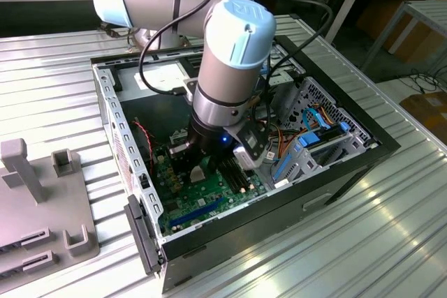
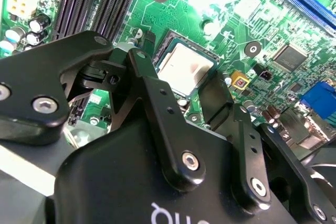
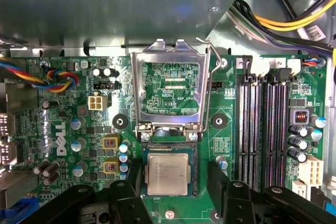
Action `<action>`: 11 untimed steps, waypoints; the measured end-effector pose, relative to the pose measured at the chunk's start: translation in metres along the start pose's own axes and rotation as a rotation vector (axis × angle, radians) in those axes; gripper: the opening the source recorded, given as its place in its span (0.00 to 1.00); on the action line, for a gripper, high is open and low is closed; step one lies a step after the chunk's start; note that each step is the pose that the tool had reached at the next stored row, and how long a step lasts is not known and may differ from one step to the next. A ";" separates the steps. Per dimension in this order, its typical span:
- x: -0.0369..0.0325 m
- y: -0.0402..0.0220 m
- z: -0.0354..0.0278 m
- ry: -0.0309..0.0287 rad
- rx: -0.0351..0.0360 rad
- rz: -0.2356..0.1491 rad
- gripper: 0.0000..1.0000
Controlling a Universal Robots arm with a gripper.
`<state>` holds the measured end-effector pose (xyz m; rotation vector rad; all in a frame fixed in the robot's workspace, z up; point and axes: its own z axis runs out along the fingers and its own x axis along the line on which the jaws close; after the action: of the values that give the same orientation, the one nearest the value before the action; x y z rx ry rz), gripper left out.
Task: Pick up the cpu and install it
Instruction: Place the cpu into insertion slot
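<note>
Open computer case point(image 1: 328, 193) on ribbed table point(image 1: 391, 242) — grey fixture point(image 1: 35, 221) nearby, blue cables point(image 1: 321, 116)

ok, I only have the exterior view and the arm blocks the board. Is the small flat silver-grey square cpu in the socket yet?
Observer: Yes. In the first wrist view the cpu lies flat in the black square socket on the green motherboard.
Operator: Retention frame shut?
Observer: No. The silver metal hinged frame stands flipped open beyond the socket.
Operator: Gripper on the chip?
Observer: No. The black gripper is open, one finger on each side of the socket, clear of the cpu.
</note>
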<state>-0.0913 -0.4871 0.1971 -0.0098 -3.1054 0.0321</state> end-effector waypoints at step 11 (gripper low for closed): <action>0.0006 -0.0057 0.0000 -0.0001 -0.0002 0.001 0.61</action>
<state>-0.0920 -0.4928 0.1972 -0.0107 -3.1055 0.0318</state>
